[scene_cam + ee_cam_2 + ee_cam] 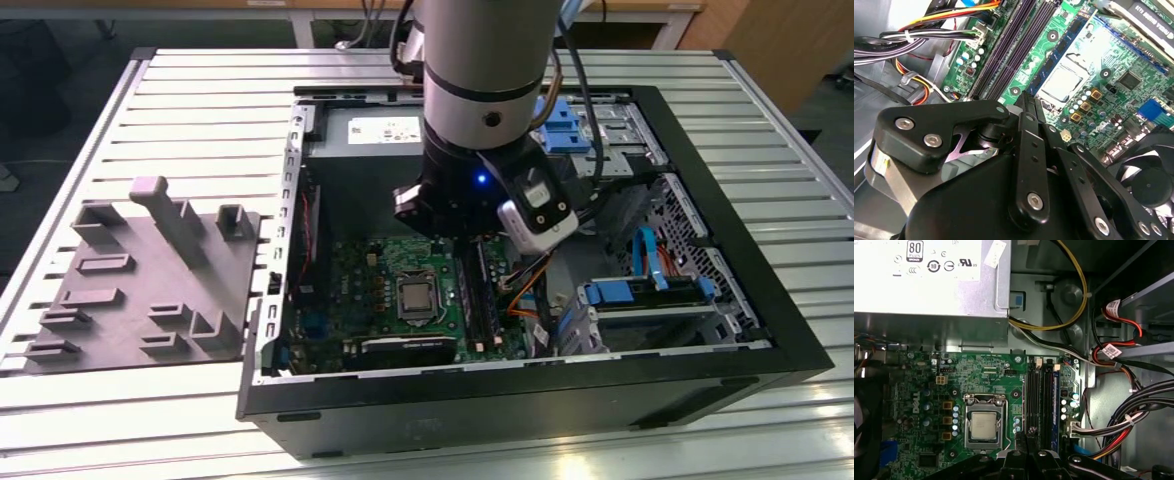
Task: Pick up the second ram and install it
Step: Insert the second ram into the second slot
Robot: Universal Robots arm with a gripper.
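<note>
Green motherboard carries one processor, under one tool.

Case lies open on table. Holder tray beside it, exterior view's left. Motherboard inside case, gripper above slots.

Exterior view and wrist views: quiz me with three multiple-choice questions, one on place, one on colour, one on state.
1. Where is the grey holder tray? A inside the computer case; B on the table, at the exterior view's left of the case; C under the table.
2. The motherboard's colour? A red; B white; C green.
3. The computer case is: A open; B closed; C wrapped.
Answers: B, it lies on the table beside the case; C, green in the first wrist view; A, its insides show.
</note>
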